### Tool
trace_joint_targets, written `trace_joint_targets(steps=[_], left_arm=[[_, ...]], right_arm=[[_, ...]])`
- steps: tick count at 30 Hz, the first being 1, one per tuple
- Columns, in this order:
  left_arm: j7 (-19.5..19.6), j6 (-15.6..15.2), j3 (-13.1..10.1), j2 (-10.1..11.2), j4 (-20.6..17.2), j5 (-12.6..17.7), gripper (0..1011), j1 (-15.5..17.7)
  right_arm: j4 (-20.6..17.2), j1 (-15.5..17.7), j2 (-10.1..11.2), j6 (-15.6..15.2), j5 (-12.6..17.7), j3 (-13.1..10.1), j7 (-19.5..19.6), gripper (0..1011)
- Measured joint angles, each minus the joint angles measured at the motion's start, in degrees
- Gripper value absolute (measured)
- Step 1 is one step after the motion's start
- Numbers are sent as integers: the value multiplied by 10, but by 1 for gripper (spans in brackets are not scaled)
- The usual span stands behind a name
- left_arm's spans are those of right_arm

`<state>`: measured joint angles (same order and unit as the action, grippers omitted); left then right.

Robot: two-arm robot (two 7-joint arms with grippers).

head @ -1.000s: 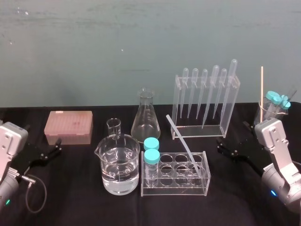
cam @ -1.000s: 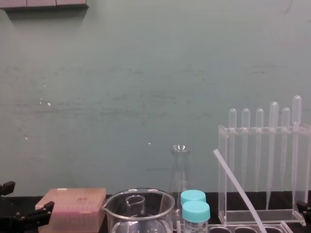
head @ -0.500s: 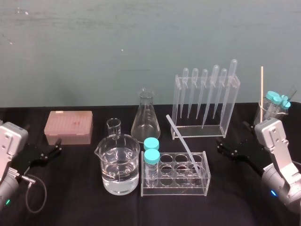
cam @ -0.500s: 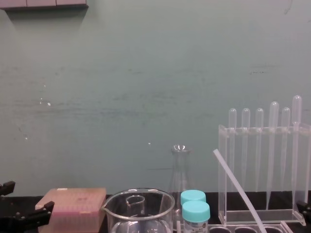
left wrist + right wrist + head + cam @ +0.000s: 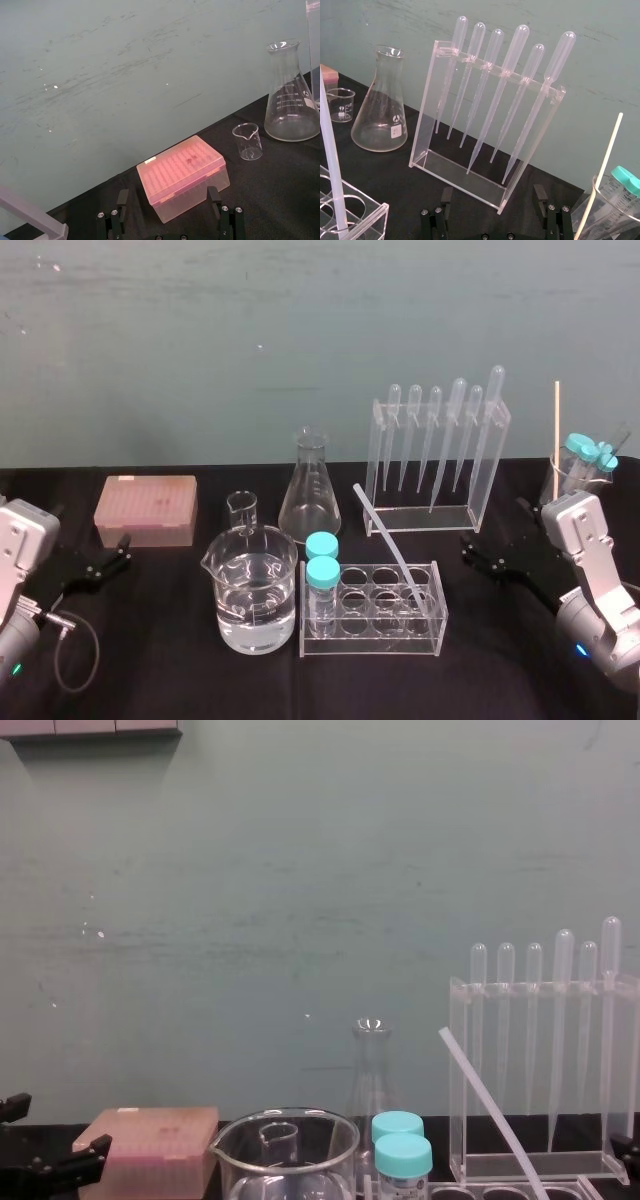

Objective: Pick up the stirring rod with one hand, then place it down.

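Task not yet begun: the rod [image 5: 385,531] is leaning tilted in the tube rack [image 5: 370,642], untouched, while the left gripper [image 5: 126,549] and right gripper [image 5: 467,551] are idling well out to either side of that rack, jaws spread and empty.

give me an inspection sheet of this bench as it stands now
surface: black table, no spills seen
job's things: stirring rod leans tilted in the clear tube rack, untouched
clutter: water beaker, small beaker, conical flask, pink tip box, two teal-capped tubes in the rack, pipette stand with six pipettes, wooden stick in a glass at far right
grippers: left gripper low beside the tip box, fingers open, empty; right gripper low near the pipette stand's base, fingers open, empty
cables: grey cable looped on the table by the left arm
surroundings: teal wall; pinkish-grey panelled fixture high on the left, pale lilac frame at far left
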<state>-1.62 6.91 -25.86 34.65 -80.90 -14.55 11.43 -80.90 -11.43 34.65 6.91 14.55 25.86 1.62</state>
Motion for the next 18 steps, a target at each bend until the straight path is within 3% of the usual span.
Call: trace_joint_targets(steps=[7, 10, 12, 13, 16, 18], left_arm=[[0, 0, 0, 0, 0, 0, 1000, 0], [0, 0, 0, 0, 0, 0, 1000, 0], [0, 0, 0, 0, 0, 0, 1000, 0], [0, 0, 0, 0, 0, 0, 1000, 0], [0, 0, 0, 0, 0, 0, 1000, 0], [0, 0, 0, 0, 0, 0, 1000, 0]], right_arm=[[-1, 5, -6, 10, -4, -13, 4, 1003], [-7, 7, -12, 28, -24, -20, 25, 1003], [-13, 8, -14, 39, -45, -22, 42, 1003], [-20, 9, -15, 54, -78, -22, 65, 1003], [-39, 8, -15, 85, -132, -18, 95, 1003], [-47, 6, -14, 100, -149, -15, 99, 1003]])
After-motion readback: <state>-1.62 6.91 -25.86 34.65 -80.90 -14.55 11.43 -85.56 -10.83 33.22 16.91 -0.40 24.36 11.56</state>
